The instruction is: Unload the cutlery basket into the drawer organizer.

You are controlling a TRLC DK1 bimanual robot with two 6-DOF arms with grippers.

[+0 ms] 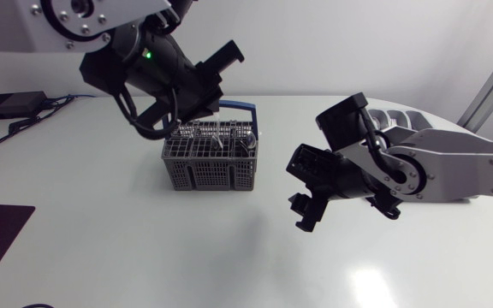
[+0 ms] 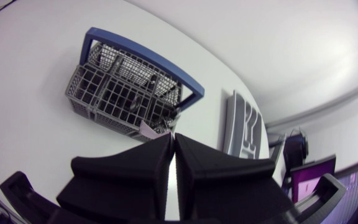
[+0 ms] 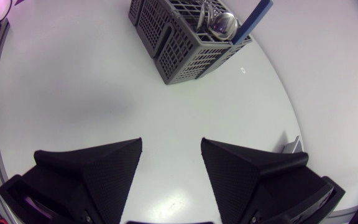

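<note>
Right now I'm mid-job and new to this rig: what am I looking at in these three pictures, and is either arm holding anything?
Two robot arms work at a white table. The wide picture comes from a fixed camera above; the other two come from a camera on each arm's wrist, looking past its own black fingers. On the table stands a grey cutlery basket with a blue handle, a spoon and other cutlery inside. The grey drawer organizer lies on the right arm's side. The left gripper hangs just over the basket, fingers shut; a pale sliver shows at their tips, and they pinch it. The right gripper is open over bare table, holding nothing.
</note>
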